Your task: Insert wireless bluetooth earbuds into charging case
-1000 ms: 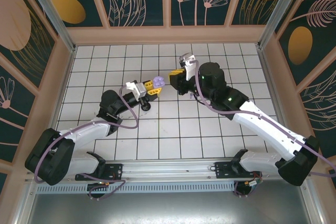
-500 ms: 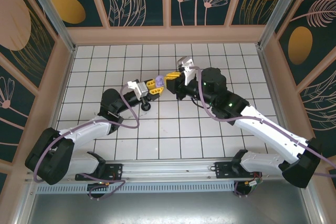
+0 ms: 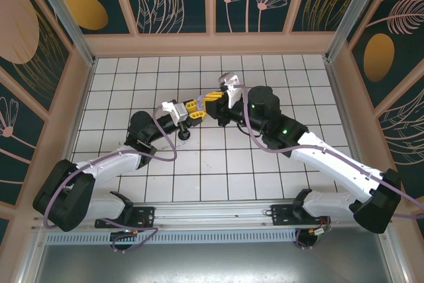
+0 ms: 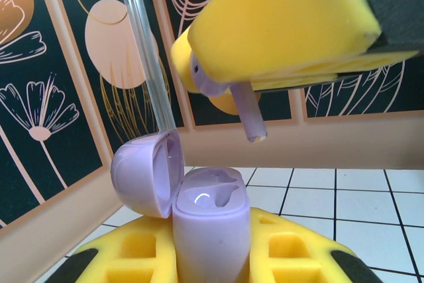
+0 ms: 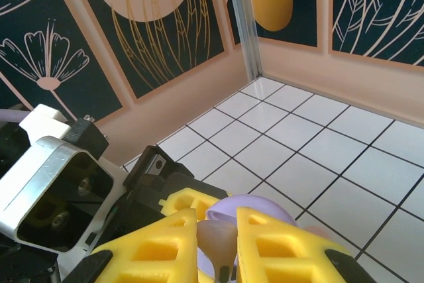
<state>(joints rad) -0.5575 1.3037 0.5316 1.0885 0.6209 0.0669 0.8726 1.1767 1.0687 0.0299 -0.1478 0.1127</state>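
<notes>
Pinching a lilac earbud (image 4: 246, 107) between its yellow pads, the right gripper (image 5: 217, 233) hangs it stem-down so the stem can drop straight into a well. Just below, not touching it, the left gripper (image 4: 212, 263) is clamped on the lilac charging case (image 4: 211, 220). The case is upright with its lid (image 4: 147, 173) swung aside and its wells facing up to receive. Both appear to be raised off the tiled table (image 3: 199, 177). Judgement: the stem looks slightly off the well, so fine alignment is needed before lowering.

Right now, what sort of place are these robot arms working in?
Probably a purpose-built robot test booth, not a home: a white gridded tabletop, floral-printed wall panels boxing it in, and aluminium frame posts at the corners.
</notes>
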